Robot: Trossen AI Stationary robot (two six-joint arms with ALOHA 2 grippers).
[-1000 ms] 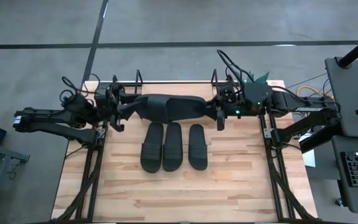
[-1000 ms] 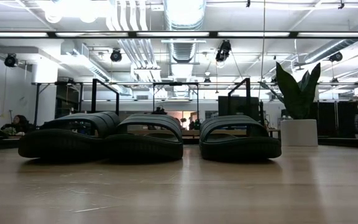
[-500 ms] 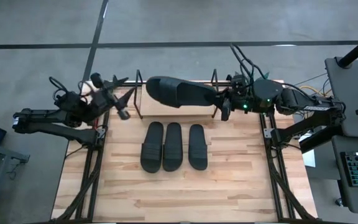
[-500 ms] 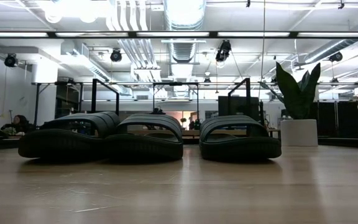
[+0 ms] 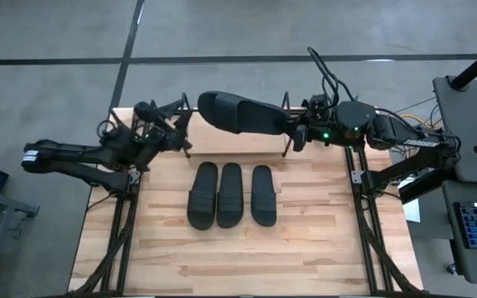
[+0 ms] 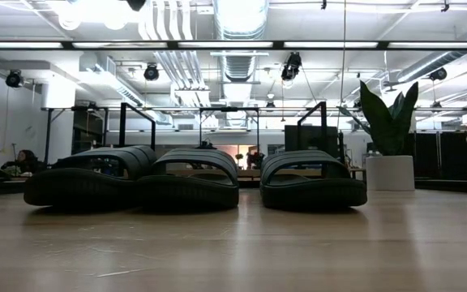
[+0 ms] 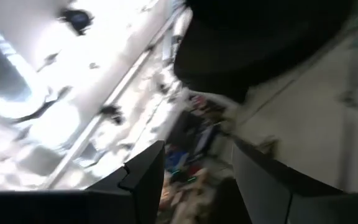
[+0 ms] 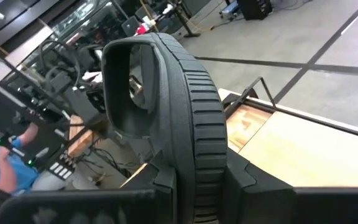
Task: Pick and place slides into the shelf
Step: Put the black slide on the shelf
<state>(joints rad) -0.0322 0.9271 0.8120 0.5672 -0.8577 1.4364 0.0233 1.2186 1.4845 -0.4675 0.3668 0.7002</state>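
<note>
My right gripper is shut on one black slide and holds it in the air over the shelf, a light board with black wire end frames along the table's far edge. My left gripper is open just left of the slide's free end, touching nothing; in the left wrist view the slide shows beyond its fingers. Three more slides lie side by side on their soles mid-table, also seen in the low view. Neither gripper shows in the low view. My right gripper pinches the slide's sole near its right end between the two fingers, one on each flat face, the sole lying roughly flat. The fingers come level from the table's right, along the slide. The slide is lifted clear, its free end slanting toward the far left.
The shelf's wire end frames stand up at either end of its board. The wooden table top lies bare on the near side of the three slides. Black arm frames run down the table's left and right edges.
A second ago both grippers held the slide level over the shelf. My left gripper let go, drew back toward the table's left, then came back toward the slide's free end. My right gripper moved slightly toward the far edge, and the slide's free end swung toward the far edge.
</note>
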